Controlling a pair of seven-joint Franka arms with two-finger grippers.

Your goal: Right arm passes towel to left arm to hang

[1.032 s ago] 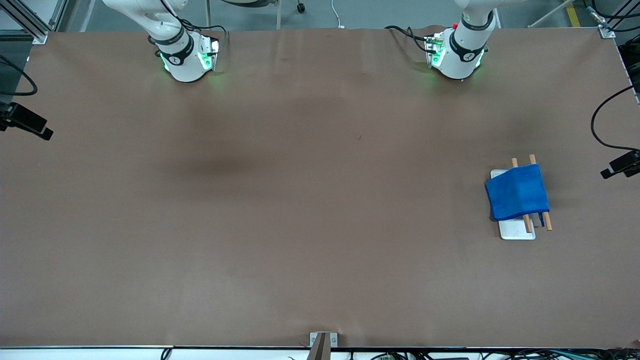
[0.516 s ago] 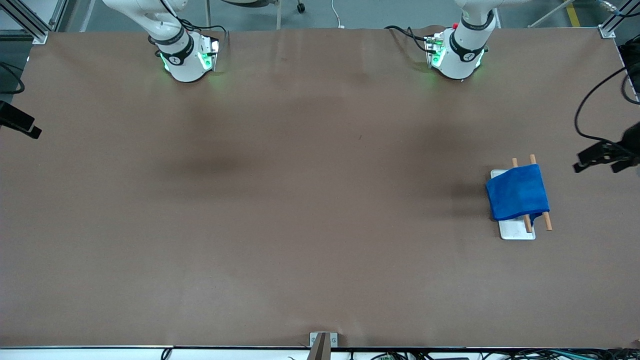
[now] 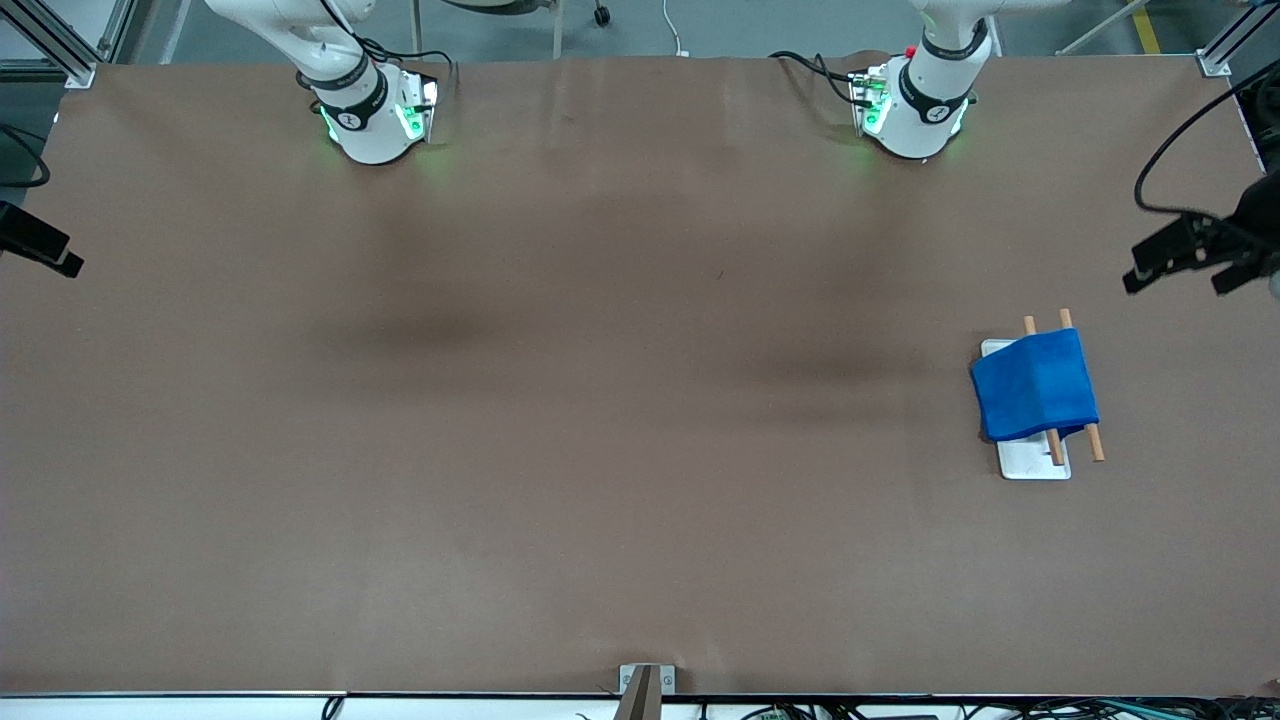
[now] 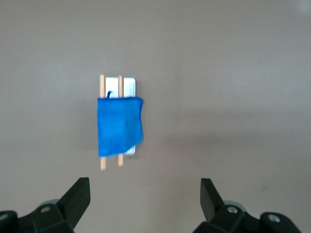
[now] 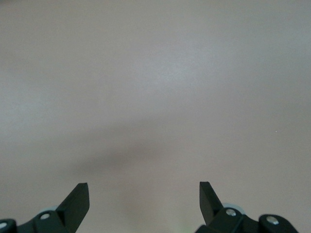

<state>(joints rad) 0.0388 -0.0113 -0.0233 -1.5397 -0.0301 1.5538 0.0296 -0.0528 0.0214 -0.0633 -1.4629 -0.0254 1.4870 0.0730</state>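
The bright blue towel [image 3: 1035, 385] hangs folded over the two wooden rods [image 3: 1094, 440] of a small rack with a white base [image 3: 1035, 462], near the left arm's end of the table. It also shows in the left wrist view [image 4: 119, 127]. My left gripper [image 3: 1190, 268] is open and empty, up in the air over the table edge beside the rack; its own view shows it [image 4: 145, 194] with the jaws wide apart. My right gripper [image 5: 144, 196] is open and empty over bare table at the right arm's end, and shows only partly at the edge of the front view [image 3: 45, 250].
The brown table [image 3: 600, 400] carries only the rack. The two arm bases [image 3: 370, 120] [image 3: 915, 110] stand along the edge farthest from the front camera. A metal bracket [image 3: 646, 680] sits at the nearest edge.
My left gripper has moved away from the rack, toward the bases' side of the table. The right gripper shifted slightly outward. The towel stays on the rack.
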